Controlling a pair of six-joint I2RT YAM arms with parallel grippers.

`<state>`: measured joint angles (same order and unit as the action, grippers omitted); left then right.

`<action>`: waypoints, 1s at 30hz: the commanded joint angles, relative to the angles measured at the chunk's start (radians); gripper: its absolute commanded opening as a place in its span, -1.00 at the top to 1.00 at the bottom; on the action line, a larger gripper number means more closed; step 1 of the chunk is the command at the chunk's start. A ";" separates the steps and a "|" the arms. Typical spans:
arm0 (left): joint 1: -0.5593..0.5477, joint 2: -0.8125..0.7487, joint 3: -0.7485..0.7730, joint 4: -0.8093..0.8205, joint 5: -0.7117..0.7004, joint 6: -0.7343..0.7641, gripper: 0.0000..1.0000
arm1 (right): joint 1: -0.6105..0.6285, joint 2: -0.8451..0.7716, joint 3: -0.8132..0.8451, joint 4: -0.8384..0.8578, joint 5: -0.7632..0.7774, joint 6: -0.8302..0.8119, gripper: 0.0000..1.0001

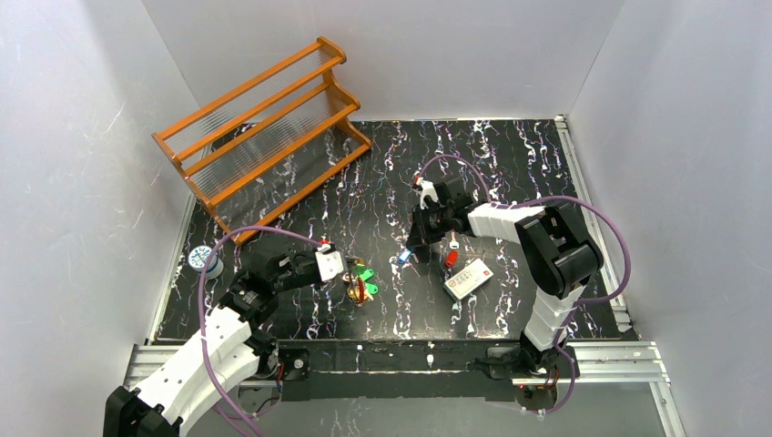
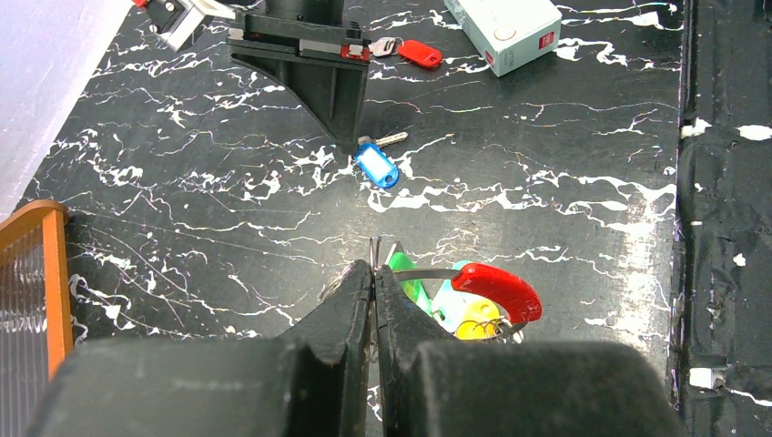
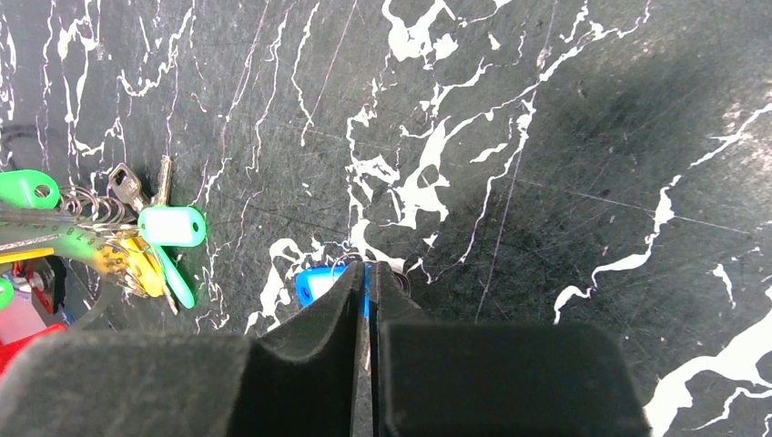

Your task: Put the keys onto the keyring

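My left gripper (image 1: 345, 271) (image 2: 374, 266) is shut on the thin wire of the keyring (image 2: 428, 271). A bunch of keys hangs on it: green (image 2: 406, 276), red (image 2: 499, 288) and yellow (image 2: 480, 320). The same bunch (image 3: 137, 238) lies at the left of the right wrist view. A loose blue key (image 1: 403, 258) (image 2: 376, 167) (image 3: 317, 283) lies on the black marbled table. My right gripper (image 1: 412, 249) (image 3: 367, 267) slants down over its end, jaws pinched together on the blue head. A loose red key (image 1: 450, 259) (image 2: 419, 53) lies just right of it.
A white card box with a red dot (image 1: 469, 278) (image 2: 506, 22) lies right of the red key. An orange wooden rack (image 1: 264, 137) stands at the back left. A small round blue-white object (image 1: 205, 261) sits by the table's left edge.
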<state>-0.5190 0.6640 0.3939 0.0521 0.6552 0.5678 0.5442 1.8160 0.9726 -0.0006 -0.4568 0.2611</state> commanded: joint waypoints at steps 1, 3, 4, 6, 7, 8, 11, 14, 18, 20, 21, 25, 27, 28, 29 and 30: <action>-0.003 -0.001 0.040 0.011 0.026 -0.003 1.00 | -0.002 -0.021 0.027 -0.019 0.019 -0.025 0.72; -0.003 -0.001 0.041 0.011 0.026 -0.004 1.00 | -0.001 -0.036 0.025 -0.030 0.027 -0.030 0.66; -0.003 0.000 0.040 0.011 0.028 -0.006 1.00 | 0.000 -0.045 0.023 -0.032 0.029 -0.035 0.63; -0.003 0.001 0.041 0.011 0.027 -0.005 1.00 | 0.007 -0.059 0.021 -0.037 0.037 -0.044 0.57; -0.003 0.001 0.042 0.011 0.028 -0.006 1.00 | 0.012 -0.068 0.021 -0.041 0.045 -0.052 0.55; -0.003 0.003 0.042 0.011 0.029 -0.006 1.00 | 0.019 -0.074 0.022 -0.045 0.054 -0.058 0.52; -0.003 0.004 0.042 0.012 0.031 -0.007 1.00 | 0.045 -0.086 0.033 -0.071 0.105 -0.083 0.43; -0.003 0.004 0.041 0.012 0.031 -0.008 1.00 | 0.085 -0.092 0.051 -0.102 0.175 -0.112 0.30; -0.003 0.004 0.040 0.012 0.032 -0.008 1.00 | 0.133 -0.099 0.071 -0.143 0.285 -0.146 0.22; -0.003 0.005 0.040 0.012 0.032 -0.009 1.00 | 0.162 -0.102 0.080 -0.159 0.349 -0.164 0.17; -0.003 0.006 0.040 0.012 0.032 -0.009 1.00 | 0.174 -0.100 0.085 -0.170 0.382 -0.171 0.15; -0.003 0.007 0.040 0.014 0.034 -0.009 1.00 | 0.215 -0.091 0.097 -0.188 0.493 -0.186 0.08; -0.003 0.007 0.040 0.014 0.035 -0.011 1.00 | 0.225 -0.085 0.103 -0.189 0.519 -0.187 0.07; -0.003 0.008 0.040 0.016 0.037 -0.011 1.00 | 0.229 -0.082 0.106 -0.187 0.521 -0.186 0.07; -0.003 0.008 0.040 0.015 0.037 -0.012 1.00 | 0.230 -0.080 0.111 -0.186 0.524 -0.186 0.07; -0.003 0.009 0.041 0.015 0.037 -0.012 1.00 | 0.233 -0.078 0.115 -0.185 0.525 -0.186 0.08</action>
<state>-0.5190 0.6716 0.3962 0.0544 0.6643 0.5640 0.7689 1.7565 1.0351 -0.1768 -0.0105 0.0971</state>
